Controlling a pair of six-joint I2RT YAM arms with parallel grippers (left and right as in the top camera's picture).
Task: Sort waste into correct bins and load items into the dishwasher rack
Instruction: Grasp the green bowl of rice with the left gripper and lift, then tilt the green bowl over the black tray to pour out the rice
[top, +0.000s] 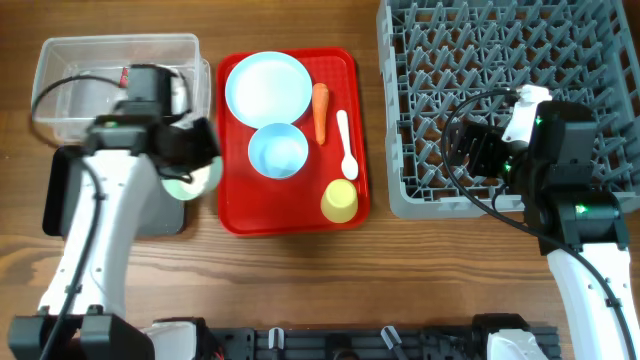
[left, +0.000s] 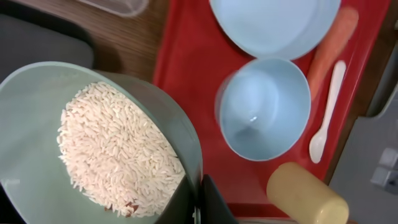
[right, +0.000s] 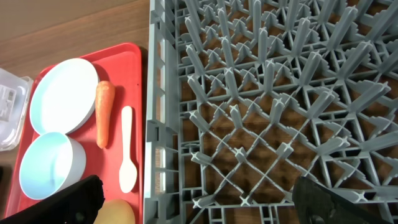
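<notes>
My left gripper (top: 188, 150) (left: 199, 202) is shut on the rim of a pale green bowl (top: 200, 180) (left: 31, 162) holding white rice (left: 115, 146). It holds the bowl over the dark bin (top: 60, 200), just left of the red tray (top: 235, 215). The tray carries a light blue plate (top: 268, 85), a light blue bowl (top: 278, 151), a carrot (top: 320, 110), a white spoon (top: 346, 145) and a yellow cup (top: 340, 201). My right gripper (top: 470, 150) (right: 205, 202) is open and empty above the front left of the grey dishwasher rack (top: 500, 60) (right: 273, 81).
A clear plastic container (top: 110, 80) stands at the back left, behind the dark bin. The rack fills the right of the table. Bare wood runs along the front edge.
</notes>
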